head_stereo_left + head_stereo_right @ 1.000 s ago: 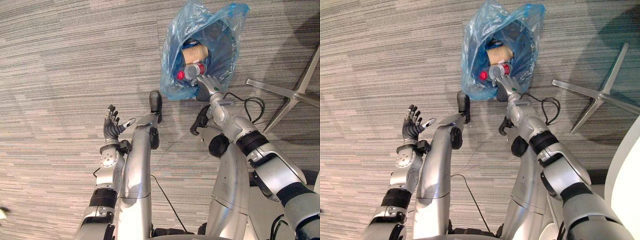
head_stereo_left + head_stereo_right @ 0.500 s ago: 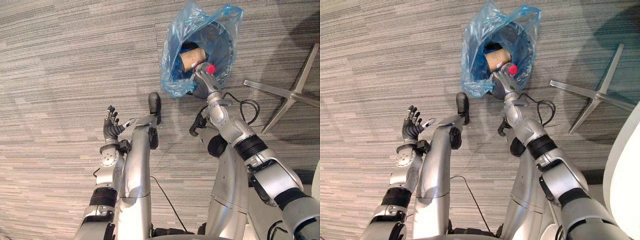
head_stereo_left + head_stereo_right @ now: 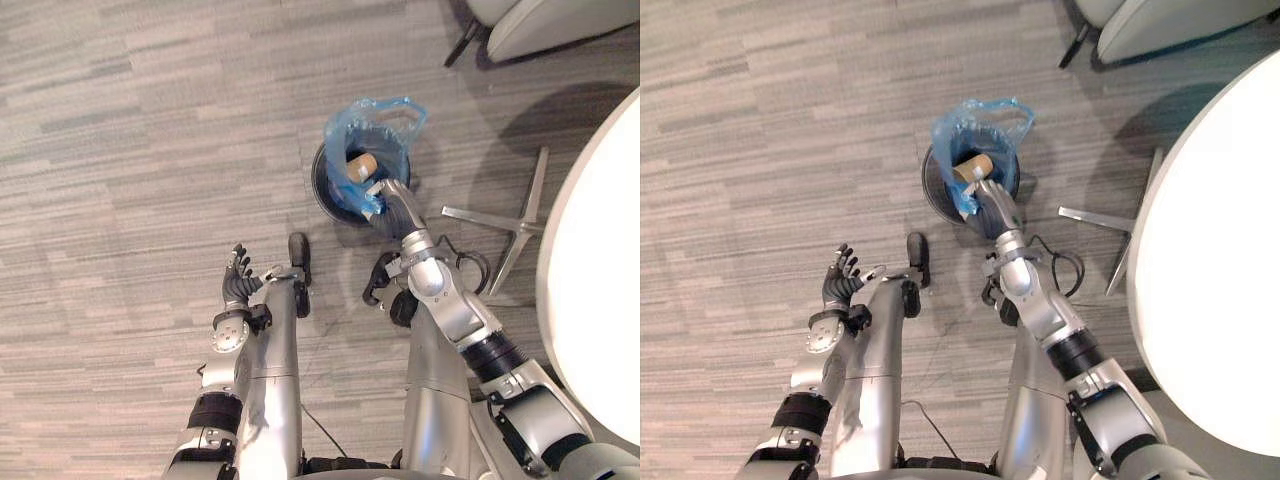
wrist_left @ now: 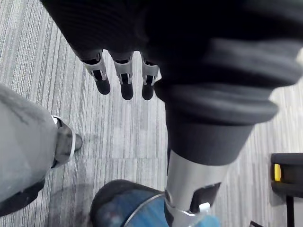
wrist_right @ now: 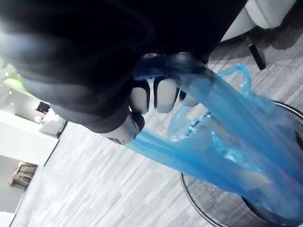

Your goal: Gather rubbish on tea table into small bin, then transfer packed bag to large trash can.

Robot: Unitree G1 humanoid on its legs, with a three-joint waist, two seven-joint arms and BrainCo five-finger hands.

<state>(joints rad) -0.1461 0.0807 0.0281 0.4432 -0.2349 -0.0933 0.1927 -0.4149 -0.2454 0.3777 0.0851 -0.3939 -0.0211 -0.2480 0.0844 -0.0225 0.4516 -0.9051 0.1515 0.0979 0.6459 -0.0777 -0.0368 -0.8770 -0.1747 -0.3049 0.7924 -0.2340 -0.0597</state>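
Observation:
A blue plastic bag (image 3: 366, 140) lines a small dark bin (image 3: 326, 190) on the carpet ahead of me. A brown paper cup (image 3: 360, 166) lies inside the bag. My right hand (image 3: 393, 208) is at the bag's near edge, and in the right wrist view its fingers (image 5: 158, 94) are curled round the bunched blue plastic (image 5: 222, 137) above the bin's rim (image 5: 208, 208). My left hand (image 3: 237, 287) hangs over the floor to the left, fingers (image 4: 124, 80) straight and holding nothing.
A white round table (image 3: 600, 290) fills the right side, with a metal star-shaped base (image 3: 500, 225) on the floor close to the bin. A light chair (image 3: 540, 20) stands at the far right. Open carpet lies to the left.
The camera has pulled back, so the whole scene looks smaller. The red-capped bottle that was in my right hand is gone from it; that hand now grips the bag's edge.

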